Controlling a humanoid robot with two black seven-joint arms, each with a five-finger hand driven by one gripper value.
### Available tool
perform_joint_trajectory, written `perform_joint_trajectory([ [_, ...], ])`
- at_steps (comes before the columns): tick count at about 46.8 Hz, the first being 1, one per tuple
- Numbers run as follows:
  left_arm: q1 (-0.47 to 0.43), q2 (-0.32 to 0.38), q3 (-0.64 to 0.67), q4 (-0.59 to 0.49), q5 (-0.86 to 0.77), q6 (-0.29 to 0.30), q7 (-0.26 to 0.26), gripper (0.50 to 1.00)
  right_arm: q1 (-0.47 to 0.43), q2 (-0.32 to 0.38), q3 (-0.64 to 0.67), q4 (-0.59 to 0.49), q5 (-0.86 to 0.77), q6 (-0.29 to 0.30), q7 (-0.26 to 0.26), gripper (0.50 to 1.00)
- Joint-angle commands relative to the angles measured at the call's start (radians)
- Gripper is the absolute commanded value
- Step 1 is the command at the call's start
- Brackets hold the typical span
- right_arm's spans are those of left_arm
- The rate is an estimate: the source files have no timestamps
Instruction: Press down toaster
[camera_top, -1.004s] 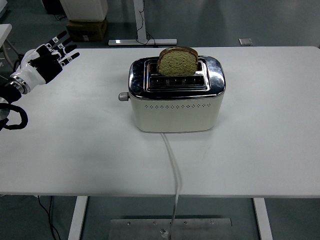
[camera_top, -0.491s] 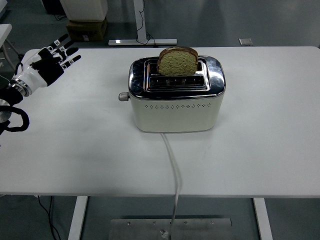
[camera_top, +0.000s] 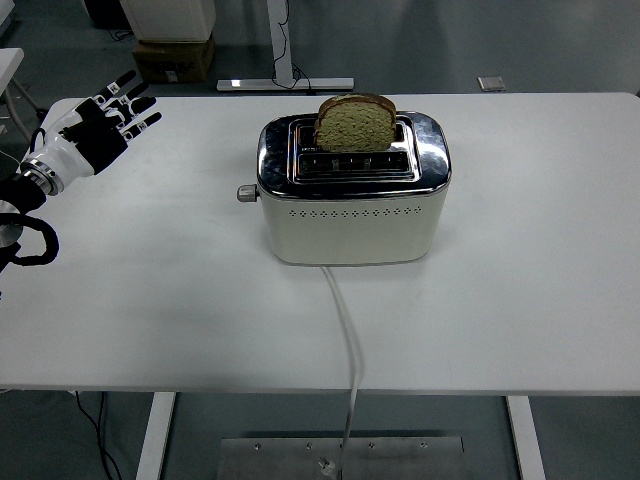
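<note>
**Toaster sitting mid-desk, left hand hovering open at the left edge**

Nearest the camera, a white power cord (camera_top: 345, 330) is running from the desk's (camera_top: 520, 300) near edge, where it is dropping over toward the floor, up across the bare white top to the base of the toaster (camera_top: 352, 212).

The toaster is standing a little behind the middle of the desk, its long cream-coloured side with a row of small holes facing the near edge and its chrome top reflecting the room. Its lever (camera_top: 246, 193) is sticking out from the left end, sitting high near the chrome rim. One slice of brown bread (camera_top: 356, 123) is standing upright in the rear slot, most of it showing above the top; the front slot is showing only its dark opening.

Over toward the desk's left edge, roughly level with the toaster's far side, the left hand (camera_top: 95, 128) is hovering with its black-and-white fingers spread and pointing toward the far edge, holding nothing and staying well apart from the lever. Its black-and-white arm is coming in from the left edge.

Beyond the far edge, a desk-leg base (camera_top: 285, 85) and a cardboard box (camera_top: 172, 58) are resting on the floor.
</note>
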Motion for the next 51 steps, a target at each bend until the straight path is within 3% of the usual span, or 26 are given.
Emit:
perform_joint_trajectory([
  [1, 0.001, 0.000, 0.000, 0.000, 0.000, 0.000, 0.000, 1.000, 0.000, 0.000, 0.000, 0.000, 0.000, 0.000, 0.000, 1.000],
  [17, -0.007, 0.010, 0.003, -0.008, 0.009, 0.000, 0.000, 1.000, 0.000, 0.000, 0.000, 0.002, 0.000, -0.001, 0.000, 1.000],
  [23, -0.028, 0.030, 0.008, -0.055, 0.014, 0.000, 0.006, 1.000, 0.000, 0.000, 0.000, 0.000, 0.000, 0.000, 0.000, 0.998],
  [27, -0.045, 0.089, 0.011, -0.136, 0.044, 0.014, 0.011, 1.000, 0.000, 0.000, 0.000, 0.002, 0.000, 0.000, 0.000, 0.998],
  [32, -0.048, 0.163, 0.009, -0.277, 0.102, 0.090, 0.012, 1.000, 0.000, 0.000, 0.000, 0.002, 0.000, 0.000, 0.000, 1.000],
  [37, -0.050, 0.237, 0.011, -0.411, 0.176, 0.123, 0.020, 1.000, 0.000, 0.000, 0.000, 0.002, 0.000, 0.000, 0.000, 1.000],
  [45, -0.061, 0.352, 0.014, -0.549, 0.325, 0.117, 0.063, 1.000, 0.000, 0.000, 0.000, 0.002, 0.000, 0.000, 0.000, 1.000],
  [51, -0.074, 0.439, 0.028, -0.643, 0.486, 0.071, 0.120, 1.000, 0.000, 0.000, 0.000, 0.000, 0.000, 0.000, 0.000, 1.000],
])
